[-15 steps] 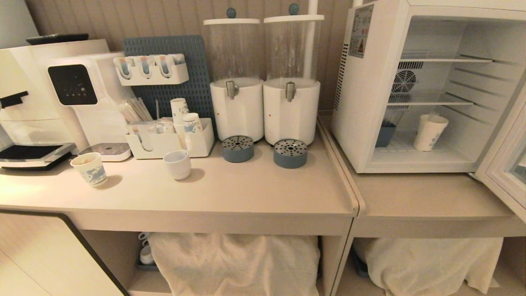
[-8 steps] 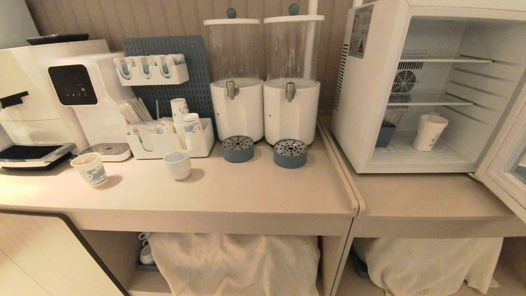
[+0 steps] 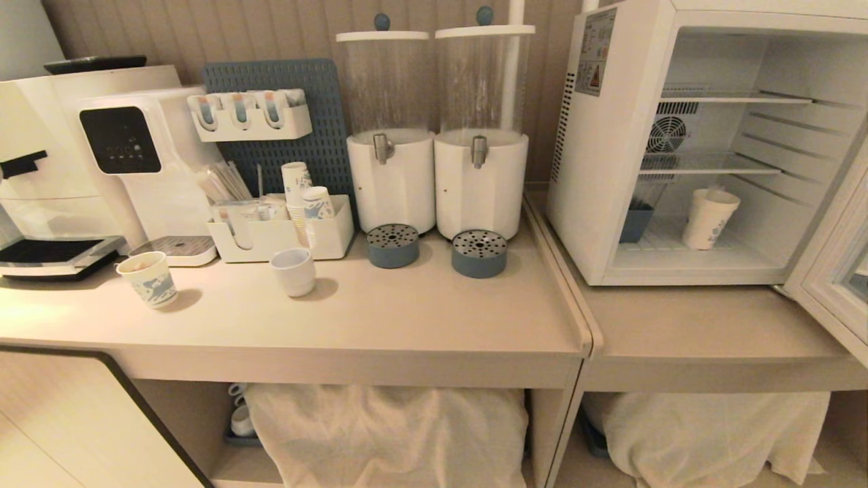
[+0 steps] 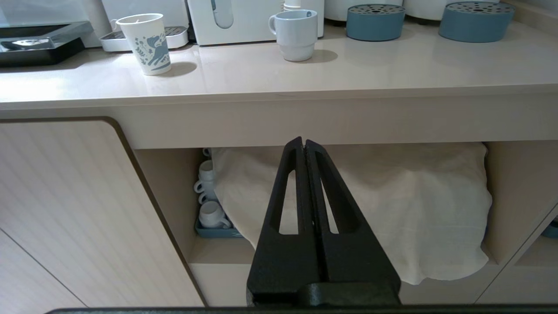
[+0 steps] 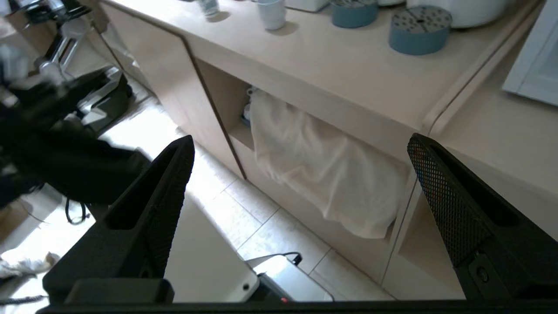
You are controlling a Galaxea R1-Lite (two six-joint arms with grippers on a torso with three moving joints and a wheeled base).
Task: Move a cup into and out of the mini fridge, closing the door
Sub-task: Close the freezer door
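— Where is your cup right now?

— Your cup point(image 3: 708, 218) stands upright on the floor of the mini fridge point(image 3: 610, 135), under the lower shelf and toward the right of the compartment. A small blue container point(image 3: 635, 224) sits a little to its left by the left side wall. Nothing touches the cup.

— And the door?

— The door point(image 3: 837, 271) is swung wide open to the right, so you look straight into the fridge, with the round fan point(image 3: 667, 133) showing on the back wall.

— What are your arms doing?

— Neither arm shows in the head view. Your left gripper point(image 4: 305, 146) hangs low in front of the bench point(image 4: 305, 69), pointing at the white cloth point(image 4: 392, 209) in the open space under it; its jaws are pressed together with nothing between them. Your right gripper point(image 5: 301, 144) is out in front of the bench edge and above the tiled floor point(image 5: 261, 226), with its jaws spread as wide as they go and empty.

— What else is on your bench?

— A shorter paper cup with blue pattern point(image 3: 148, 278) stands near the left end, a white ceramic cup point(image 3: 293, 271) to its right, and two blue drip trays point(image 3: 479, 253) in front of the drink dispensers point(image 3: 480, 135).
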